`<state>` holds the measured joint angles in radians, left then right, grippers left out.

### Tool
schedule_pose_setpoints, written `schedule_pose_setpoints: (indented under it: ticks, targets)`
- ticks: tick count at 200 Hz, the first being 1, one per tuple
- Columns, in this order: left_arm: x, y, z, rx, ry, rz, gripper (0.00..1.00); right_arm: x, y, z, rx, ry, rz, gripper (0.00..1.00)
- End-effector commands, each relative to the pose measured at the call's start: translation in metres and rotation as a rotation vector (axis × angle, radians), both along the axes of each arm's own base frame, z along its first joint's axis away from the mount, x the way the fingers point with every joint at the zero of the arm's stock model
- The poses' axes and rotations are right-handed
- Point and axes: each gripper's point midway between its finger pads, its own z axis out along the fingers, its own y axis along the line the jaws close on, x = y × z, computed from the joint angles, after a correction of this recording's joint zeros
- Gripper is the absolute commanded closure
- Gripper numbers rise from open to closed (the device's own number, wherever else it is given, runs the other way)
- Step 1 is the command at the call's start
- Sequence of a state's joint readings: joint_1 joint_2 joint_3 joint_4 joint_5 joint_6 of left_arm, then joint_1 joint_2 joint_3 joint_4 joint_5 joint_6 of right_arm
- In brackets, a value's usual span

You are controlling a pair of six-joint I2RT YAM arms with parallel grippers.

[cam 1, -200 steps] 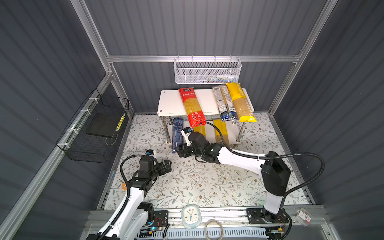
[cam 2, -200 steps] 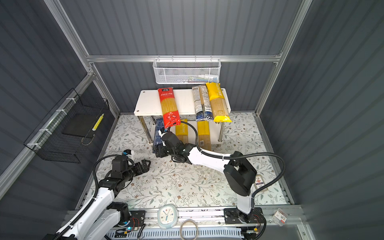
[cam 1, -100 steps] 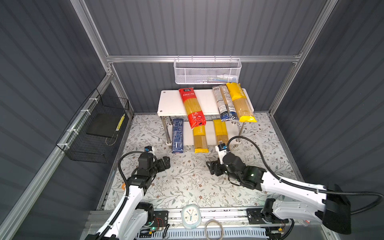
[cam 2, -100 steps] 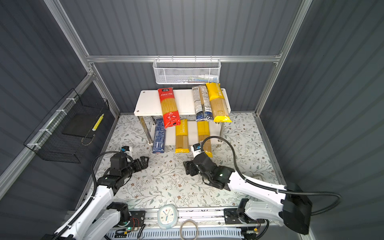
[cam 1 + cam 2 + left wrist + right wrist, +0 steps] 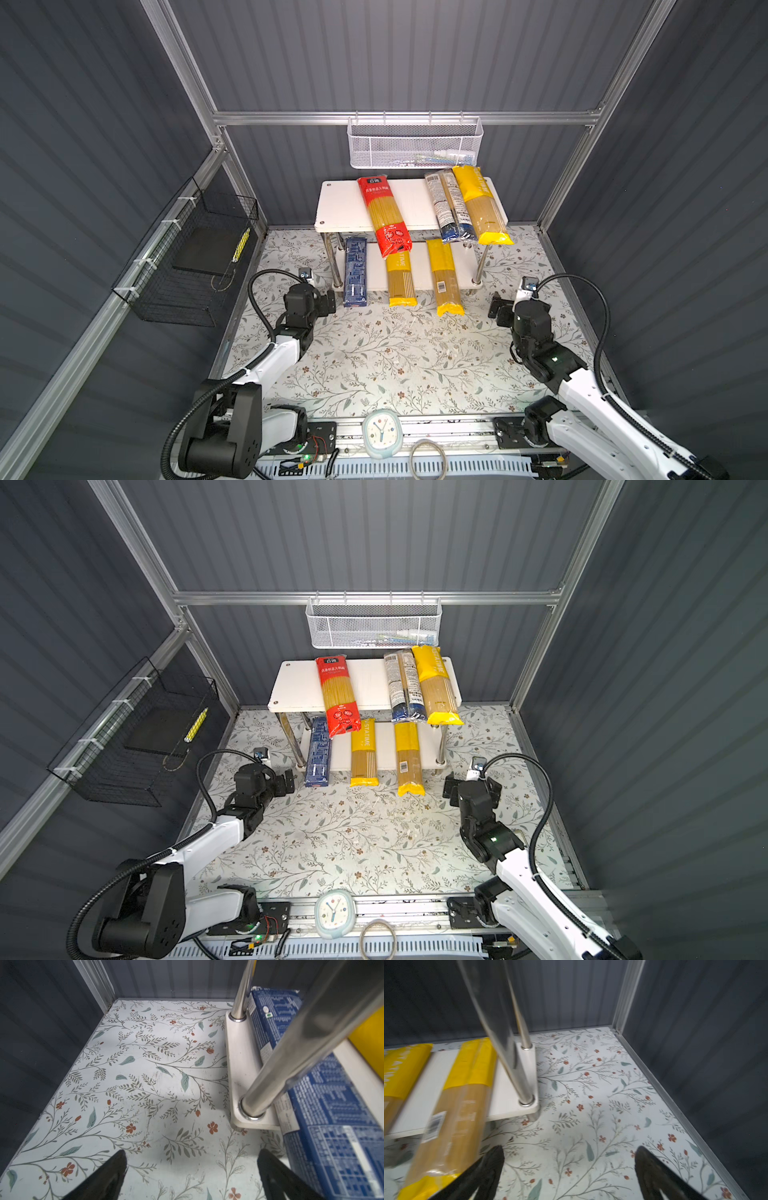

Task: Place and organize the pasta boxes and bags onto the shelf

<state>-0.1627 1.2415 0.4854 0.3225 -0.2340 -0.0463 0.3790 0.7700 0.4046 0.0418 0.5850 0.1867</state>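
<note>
The right pincer (image 5: 569, 1153) is released: its two black fingers (image 5: 488, 1167) stand wide apart over the flowered worktop (image 5: 395, 353), with nothing between them, near the right front leg of the shelf (image 5: 340, 203). The left pincer (image 5: 191, 1159) is released and empty too, close to the left front leg. All the packs are on the shelf. The dark-blue carton (image 5: 355, 272) lies at the left end of the lower board, and its near end sticks out past the edge. Beside it on this board lie the lettered yellow bag (image 5: 400, 274) and the barcode yellow bag (image 5: 444, 276), apart from each other, both also sticking out in front. On the upper board the red bag (image 5: 384, 216) lies near the middle, a little slanted, and hangs over the front edge. At the right end the clear bag (image 5: 451, 208) and the upper yellow bag (image 5: 482, 203) lie side by side, touching.
</note>
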Motion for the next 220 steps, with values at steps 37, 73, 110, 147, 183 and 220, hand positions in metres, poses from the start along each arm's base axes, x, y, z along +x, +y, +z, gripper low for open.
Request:
schedule_pose_setpoints:
  ticks: [37, 73, 110, 147, 183, 220]
  targets:
    - [0.014, 0.005, -0.003, 0.082, -0.185, -0.015, 0.01, 0.036, -0.062, -0.015, 0.007, -0.131, -0.157, 0.01]
    - [0.025, 0.001, -0.023, 0.091, -0.229, -0.036, 0.01, 0.068, -0.050, -0.031, -0.022, -0.167, -0.030, 0.01]
    - [0.045, 0.002, -0.046, 0.103, -0.165, -0.026, 0.01, 0.079, -0.035, -0.055, 0.002, -0.156, 0.110, 0.01]
    - [0.050, 0.012, -0.056, 0.056, -0.087, -0.005, 0.01, 0.085, -0.046, -0.056, 0.011, -0.142, 0.050, 0.01]
    - [0.050, 0.013, -0.056, 0.056, -0.095, -0.001, 0.01, 0.085, -0.045, -0.056, 0.010, -0.143, 0.052, 0.01]
    - [0.050, 0.013, -0.055, 0.056, -0.096, -0.003, 0.01, 0.085, -0.045, -0.056, 0.013, -0.136, 0.051, 0.01]
